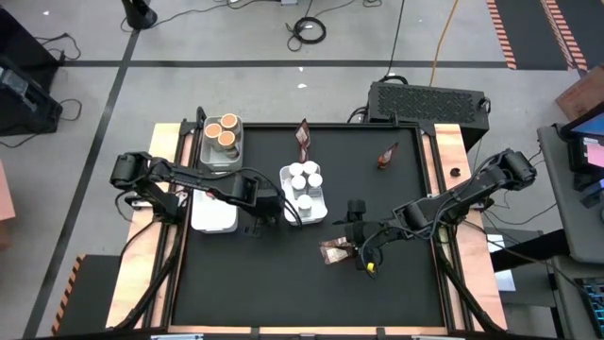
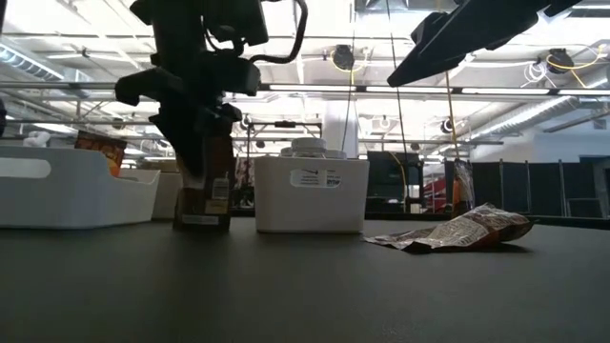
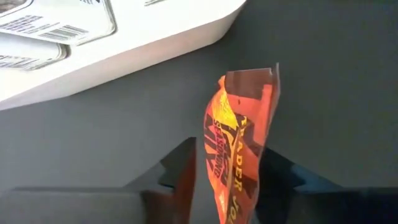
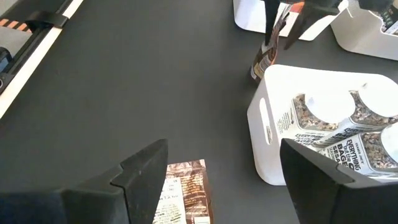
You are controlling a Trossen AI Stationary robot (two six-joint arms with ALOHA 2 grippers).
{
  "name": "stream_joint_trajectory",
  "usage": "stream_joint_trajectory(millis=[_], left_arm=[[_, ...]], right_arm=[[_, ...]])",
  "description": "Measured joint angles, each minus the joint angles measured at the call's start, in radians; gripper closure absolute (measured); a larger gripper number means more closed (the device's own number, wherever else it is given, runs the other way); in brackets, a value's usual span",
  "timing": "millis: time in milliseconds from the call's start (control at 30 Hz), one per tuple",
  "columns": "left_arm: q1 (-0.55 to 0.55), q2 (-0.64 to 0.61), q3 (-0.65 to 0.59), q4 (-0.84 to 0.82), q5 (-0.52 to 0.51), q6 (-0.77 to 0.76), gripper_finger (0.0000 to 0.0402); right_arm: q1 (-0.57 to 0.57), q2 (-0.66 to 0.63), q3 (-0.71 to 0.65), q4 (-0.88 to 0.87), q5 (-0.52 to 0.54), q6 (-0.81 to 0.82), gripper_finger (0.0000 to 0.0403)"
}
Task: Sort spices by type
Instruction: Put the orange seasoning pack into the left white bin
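My left gripper [image 1: 259,212] stands between the white tray [image 1: 212,217] with an orange packet in it and the tray of white-capped jars [image 1: 304,194], open around a reddish-orange crinkly packet [image 3: 239,143]. My right gripper [image 4: 224,180] is open and hovers above a brown packet [image 4: 181,193] that lies flat on the black mat [image 1: 335,251]; it touches nothing. Two more packets lie near the far edge [image 1: 303,138] [image 1: 387,156]. Three orange-topped tubs sit in a far-left tray [image 1: 224,140]. My left gripper has the packet between its two open fingers [image 3: 181,169], coming from above and pointing down. They are around the upper part [image 2: 205,157]. The packet stands upright below the fingers, its lower end [image 2: 200,221] on or just above the mat.
The jar tray [image 4: 323,124] stands close beside the upright packet, the white tray [image 2: 67,195] with the orange packet on its other side. The mat's near half is open. Wooden rails [image 1: 462,151] border the mat left and right.
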Motion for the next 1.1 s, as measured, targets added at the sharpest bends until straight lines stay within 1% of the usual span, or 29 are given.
stream_joint_trajectory(millis=[133,300,467,533,567,633,667,733,800,833,1000,1100], left_arm=[[0.000,-0.019,0.014,-0.025,0.000,-0.018,0.0218],[0.000,-0.079,0.109,-0.120,0.000,-0.044,0.0172],[0.000,-0.163,0.229,-0.160,-0.008,-0.142,0.0160],[0.000,-0.198,0.270,-0.177,-0.012,-0.233,0.0160],[0.002,-0.213,0.289,-0.173,-0.014,-0.300,0.0160],[0.012,-0.239,0.318,-0.172,-0.028,-0.489,0.0159],[0.020,-0.248,0.329,-0.174,-0.046,-0.615,0.0159],[0.045,-0.263,0.333,-0.189,-0.079,-0.941,0.0159],[0.064,-0.264,0.331,-0.250,-0.083,-1.263,0.0159],[0.066,-0.262,0.327,-0.271,-0.082,-1.361,0.0159],[0.041,-0.237,0.291,-0.319,-0.021,-1.664,0.0159],[0.015,-0.211,0.291,-0.304,-0.021,-1.767,0.0159]], right_arm=[[0.000,0.000,0.000,0.000,0.000,0.001,0.0138],[0.000,0.000,0.000,-0.001,0.000,0.001,0.0138],[0.000,0.000,0.000,-0.001,0.000,-0.001,0.0138],[0.000,0.000,0.000,-0.001,0.000,-0.001,0.0138],[0.000,0.000,0.000,-0.001,0.000,-0.001,0.0138],[0.000,0.000,0.000,-0.001,0.000,-0.001,0.0138],[0.000,0.000,0.000,-0.001,0.000,-0.001,0.0138],[0.000,0.000,0.000,-0.001,0.000,-0.001,0.0138],[0.000,0.000,0.000,0.001,0.000,-0.001,0.0138],[0.000,0.000,0.000,0.001,0.000,-0.001,0.0138],[0.000,0.000,0.000,0.002,-0.001,0.000,0.0138],[0.000,0.000,0.000,0.001,-0.001,0.000,0.0138]])
